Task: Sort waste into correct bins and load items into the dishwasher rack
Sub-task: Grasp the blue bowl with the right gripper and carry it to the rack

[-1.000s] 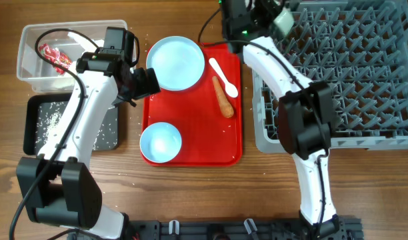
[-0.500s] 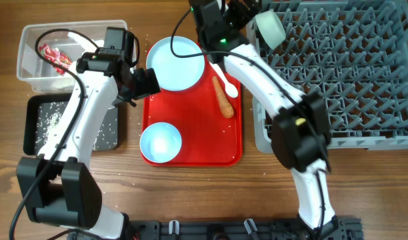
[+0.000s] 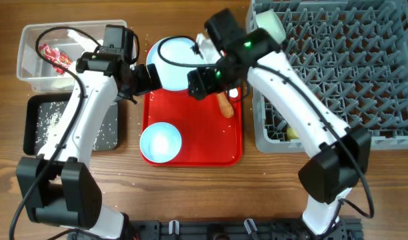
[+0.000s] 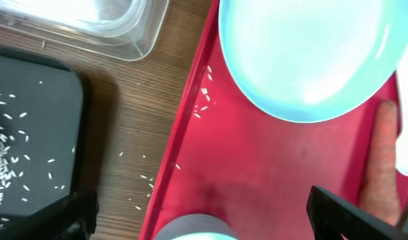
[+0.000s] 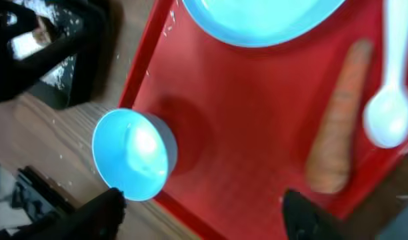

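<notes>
On the red tray (image 3: 191, 130) lie a light blue plate (image 3: 172, 63), a light blue bowl (image 3: 161, 142) and an orange carrot (image 3: 225, 105). My right gripper (image 3: 199, 83) hovers open and empty over the tray's middle. The right wrist view shows my right gripper (image 5: 204, 207) with the bowl (image 5: 131, 153), carrot (image 5: 337, 143), white spoon (image 5: 389, 107) and plate (image 5: 257, 17) below it. My left gripper (image 3: 143, 81) is open and empty over the tray's left edge. My left gripper (image 4: 201, 210) is beyond the bowl (image 4: 197, 230), with the plate (image 4: 311, 53) ahead. A pale green bowl (image 3: 271, 25) sits in the grey rack (image 3: 364, 80).
The clear tub (image 3: 31, 67) at the far left holds a red wrapper (image 3: 54, 59). The black tray (image 3: 37, 137) in front of it holds white rice (image 3: 54, 120). Loose rice grains lie on the wood between them and the red tray. A small yellow thing (image 3: 292, 133) shows in the rack's front left.
My right arm has let go of the pale green bowl in the rack's back left corner and swung left and down over the red tray. My left arm has not moved.
</notes>
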